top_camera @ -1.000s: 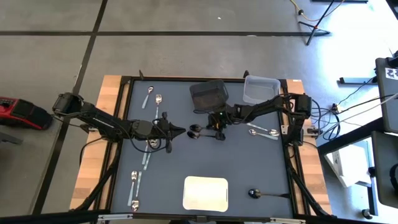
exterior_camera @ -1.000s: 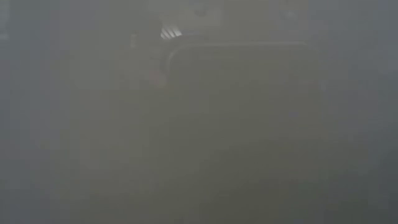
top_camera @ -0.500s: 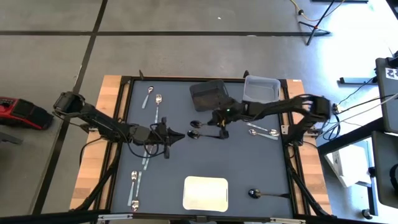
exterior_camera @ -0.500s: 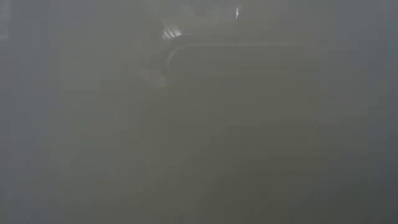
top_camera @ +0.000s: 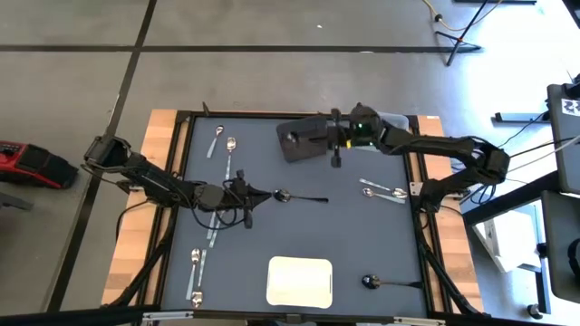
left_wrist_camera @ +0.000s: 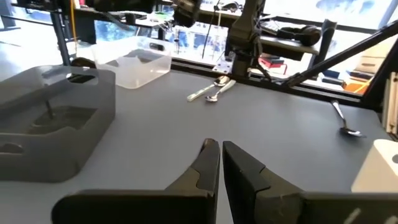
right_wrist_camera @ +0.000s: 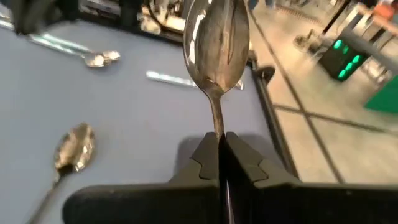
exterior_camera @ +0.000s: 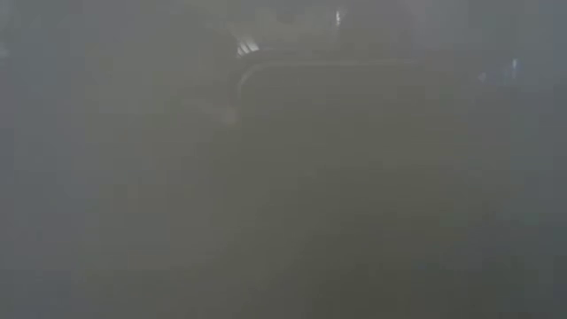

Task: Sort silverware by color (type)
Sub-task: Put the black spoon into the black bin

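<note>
Right gripper [right_wrist_camera: 221, 146] has a metal spoon [right_wrist_camera: 216, 43] pinched by the handle, bowl out front, up over the dark bin [top_camera: 304, 139]. Left gripper [left_wrist_camera: 220, 155] sits closed and empty mid-table by another spoon [top_camera: 283, 195]. No readable labels anywhere.

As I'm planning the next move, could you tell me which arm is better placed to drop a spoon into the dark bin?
The right: its gripper already grips a spoon beside the dark bin.
</note>
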Controlling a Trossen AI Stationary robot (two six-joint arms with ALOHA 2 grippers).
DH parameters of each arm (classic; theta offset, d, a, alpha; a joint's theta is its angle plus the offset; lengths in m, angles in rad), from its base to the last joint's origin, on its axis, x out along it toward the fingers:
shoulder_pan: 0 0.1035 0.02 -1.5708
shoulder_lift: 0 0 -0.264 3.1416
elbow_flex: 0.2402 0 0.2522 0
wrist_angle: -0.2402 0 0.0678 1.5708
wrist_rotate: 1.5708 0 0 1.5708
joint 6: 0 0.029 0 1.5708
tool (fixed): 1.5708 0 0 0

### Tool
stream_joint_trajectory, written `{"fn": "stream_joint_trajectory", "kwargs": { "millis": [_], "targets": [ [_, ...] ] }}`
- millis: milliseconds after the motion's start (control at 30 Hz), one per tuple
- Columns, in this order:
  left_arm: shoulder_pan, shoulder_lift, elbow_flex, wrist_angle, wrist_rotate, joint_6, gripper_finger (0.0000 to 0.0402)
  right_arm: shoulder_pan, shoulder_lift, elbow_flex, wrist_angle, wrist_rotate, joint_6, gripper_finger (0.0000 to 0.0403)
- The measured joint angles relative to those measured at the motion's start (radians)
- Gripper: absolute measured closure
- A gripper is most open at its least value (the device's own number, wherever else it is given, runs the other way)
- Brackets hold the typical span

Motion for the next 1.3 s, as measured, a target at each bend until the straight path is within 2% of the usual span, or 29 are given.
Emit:
{"fn": "stream_joint_trajectory", "kwargs": {
  "millis": [100,300,567,800,967,1167,1300],
  "targets": [
    [-0.002,0.000,0.000,0.004,0.005,-0.004,0.0386,-0.032,0.059,-0.001,0.041,-0.033,-0.011,0.0401],
    [-0.009,0.000,0.000,0.021,0.007,0.022,0.0386,-0.059,0.198,-0.001,0.207,-0.032,-0.030,0.0402],
    [-0.014,0.000,0.000,0.030,0.007,0.023,0.0386,-0.063,0.363,-0.001,0.397,0.064,-0.057,0.0403],
    [-0.027,-0.001,0.000,0.041,0.009,0.028,0.0386,-0.089,0.407,-0.001,0.352,0.080,-0.082,0.0403],
    [-0.027,-0.001,0.000,0.041,0.009,0.017,0.0386,-0.090,0.416,0.000,0.357,0.163,-0.066,0.0403],
    [-0.021,-0.001,0.000,0.046,0.006,0.028,0.0386,-0.089,0.416,0.000,0.355,0.186,-0.053,0.0402],
    [-0.016,-0.001,0.000,0.046,0.006,0.029,0.0386,-0.088,0.416,0.000,0.352,0.202,-0.052,0.0385]
  ]
}}
